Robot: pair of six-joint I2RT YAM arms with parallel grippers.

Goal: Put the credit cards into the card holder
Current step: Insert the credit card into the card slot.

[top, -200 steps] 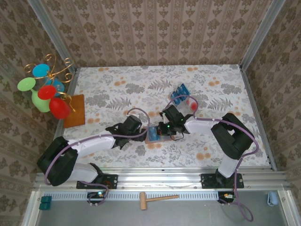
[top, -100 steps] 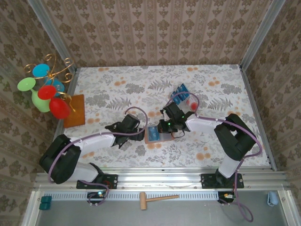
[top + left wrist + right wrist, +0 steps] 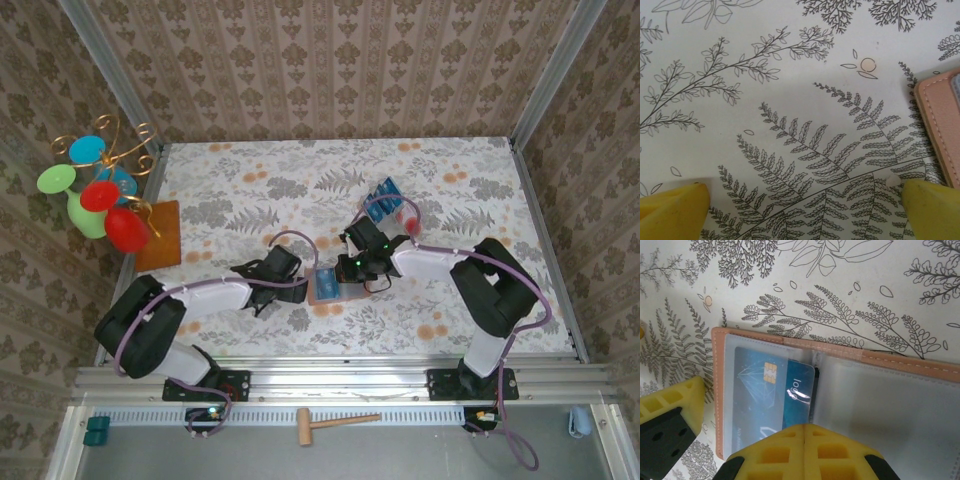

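Brown leather marks the open card holder [image 3: 322, 288] at lower middle of the overhead view, between the left gripper [image 3: 300, 287] and the right gripper [image 3: 350, 272]; spare credit cards [image 3: 383, 197] stand further up and right. In the left wrist view, its yellow fingers [image 3: 672, 212] sit spread wide at the bottom corners, holding nothing, with the holder's edge at right. In the right wrist view, fingers [image 3: 775, 455] are pressed together at bottom centre, over a blue card [image 3: 757, 390] under the holder's clear sleeve [image 3: 880, 405]

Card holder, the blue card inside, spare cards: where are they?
Card holder [image 3: 890, 361]: right wrist view, leather top edge.
Blue card [image 3: 757, 400]: right wrist view, its middle.
Spare cards [image 3: 383, 193]: top view, blue stack's middle.
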